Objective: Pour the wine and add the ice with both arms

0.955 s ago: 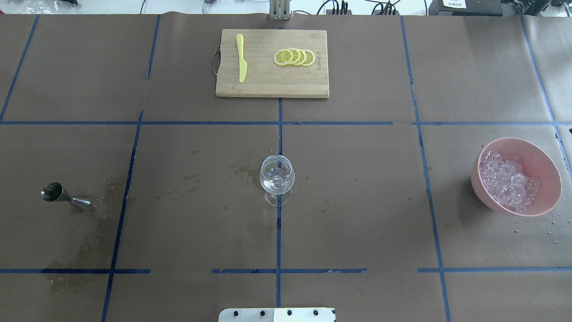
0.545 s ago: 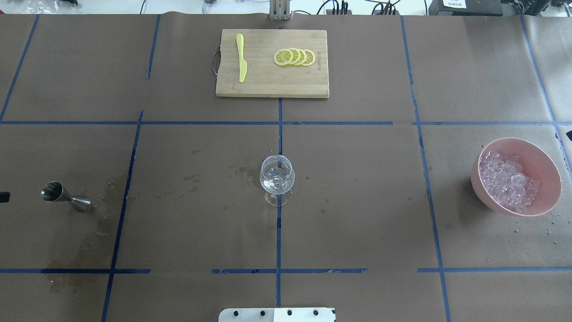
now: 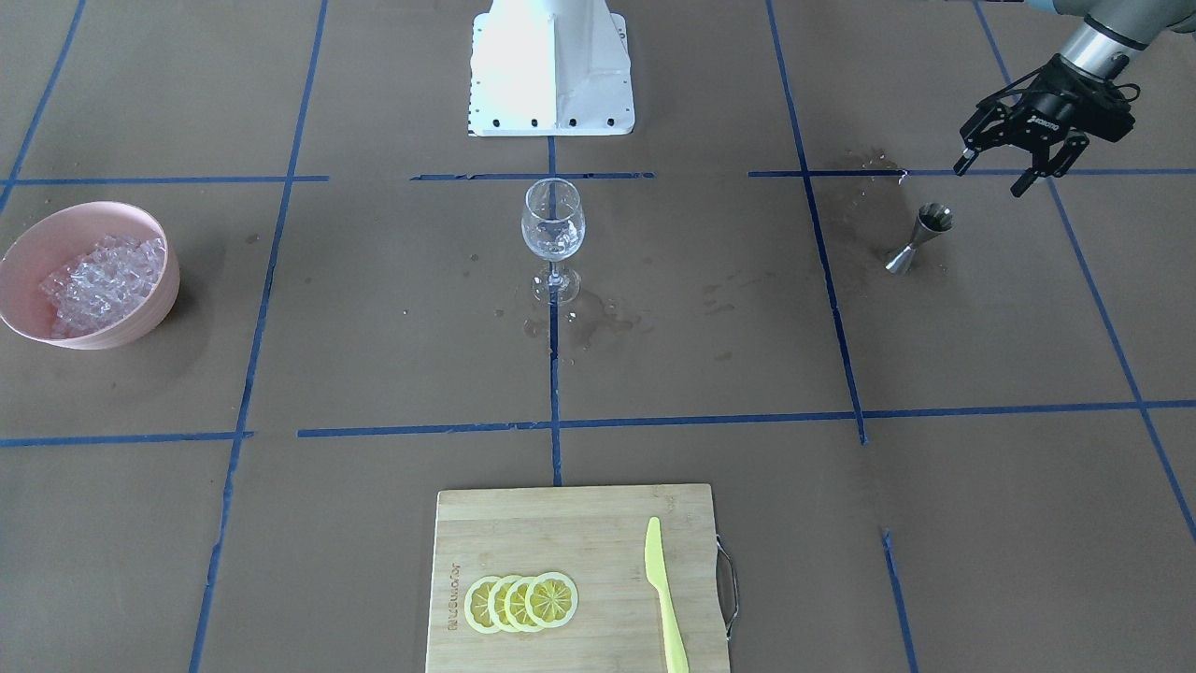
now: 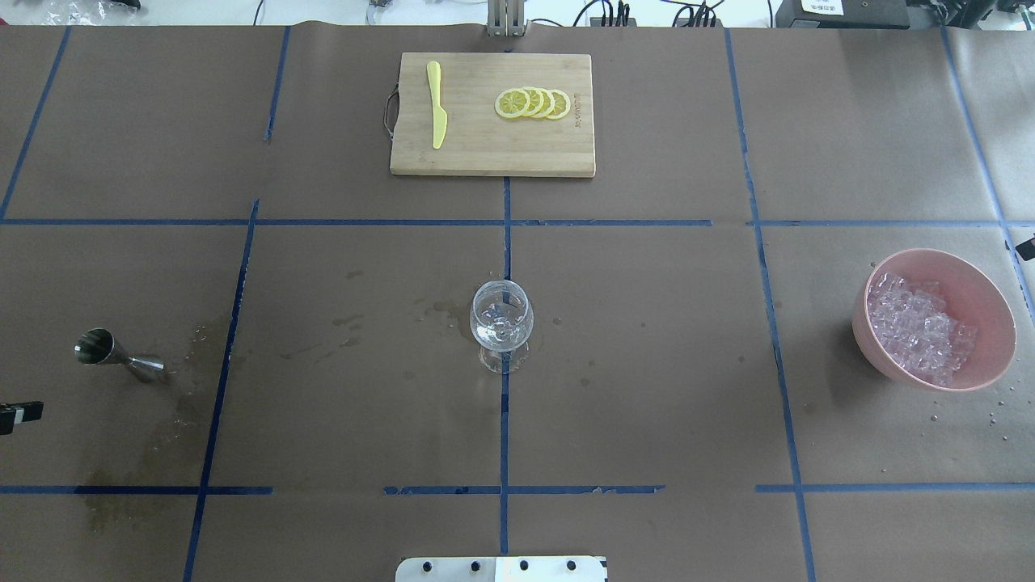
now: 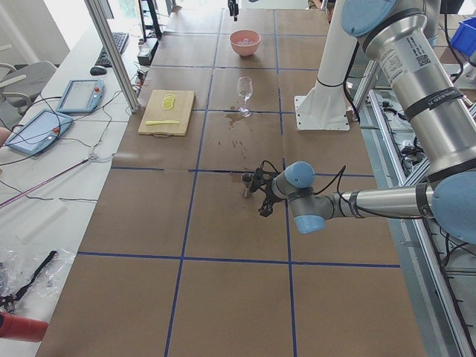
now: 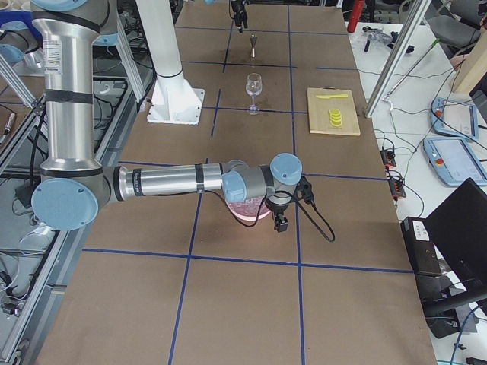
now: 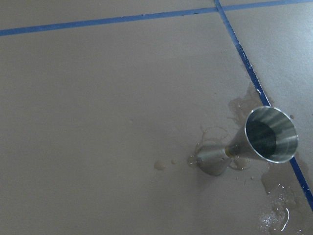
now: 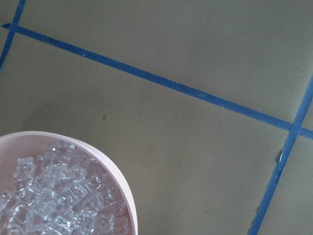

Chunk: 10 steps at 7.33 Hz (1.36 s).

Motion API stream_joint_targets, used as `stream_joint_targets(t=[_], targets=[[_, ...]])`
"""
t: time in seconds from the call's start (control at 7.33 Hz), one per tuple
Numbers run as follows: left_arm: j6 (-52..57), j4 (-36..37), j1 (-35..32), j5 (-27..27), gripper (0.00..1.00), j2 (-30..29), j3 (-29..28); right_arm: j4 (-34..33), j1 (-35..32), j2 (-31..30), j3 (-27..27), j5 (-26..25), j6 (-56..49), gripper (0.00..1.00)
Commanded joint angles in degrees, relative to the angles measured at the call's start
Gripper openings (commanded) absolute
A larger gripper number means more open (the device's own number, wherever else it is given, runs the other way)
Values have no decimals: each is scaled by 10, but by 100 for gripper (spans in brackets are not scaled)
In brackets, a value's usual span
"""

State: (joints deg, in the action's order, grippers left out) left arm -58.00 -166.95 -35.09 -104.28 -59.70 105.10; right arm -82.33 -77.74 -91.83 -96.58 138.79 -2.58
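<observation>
A clear stemmed wine glass (image 4: pixel 501 315) (image 3: pixel 553 224) stands upright at the table's middle. No wine shows in any view. The ice (image 4: pixel 918 327) (image 3: pixel 93 276) (image 8: pixel 58 196) is heaped in a pink bowl (image 4: pixel 982 287) (image 3: pixel 140 322) on the right. A steel jigger (image 4: pixel 109 352) (image 3: pixel 920 238) (image 7: pixel 259 137) stands on the left among wet stains. My left gripper (image 3: pixel 989 180) (image 5: pixel 260 195) hovers open and empty just beyond the jigger. My right gripper (image 6: pixel 280 223) hangs over the bowl's outer edge; it is open.
A wooden cutting board (image 4: pixel 485 158) with several lemon slices (image 4: pixel 532 103) and a yellow knife (image 4: pixel 437 105) lies at the table's far side. The white robot base (image 3: pixel 551 70) sits at the near side. Blue tape lines grid the brown table cover.
In the overhead view a tip of my left gripper has come in at the left edge and slid toward the robot. A sliver of my right gripper has appeared at the right edge.
</observation>
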Motion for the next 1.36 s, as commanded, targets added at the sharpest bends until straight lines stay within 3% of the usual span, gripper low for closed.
stream_joint_targets(t=[0.0,0.41,0.55,0.82,1.23], targets=[[-105,0,152,148,99,3,14,1,3,1,2,4,-1,100],[-169,3,273,416,99,1,16,1,3,2,2,4,-1,100],[-171,24,291,482,99,-11,15,1,3,2,3,4,-1,100],[-179,113,310,600,99,-45,11,1,3,1,3,4,-1,100],[-215,116,326,741,99,-88,-56,4,3,2,0,4,-1,100]])
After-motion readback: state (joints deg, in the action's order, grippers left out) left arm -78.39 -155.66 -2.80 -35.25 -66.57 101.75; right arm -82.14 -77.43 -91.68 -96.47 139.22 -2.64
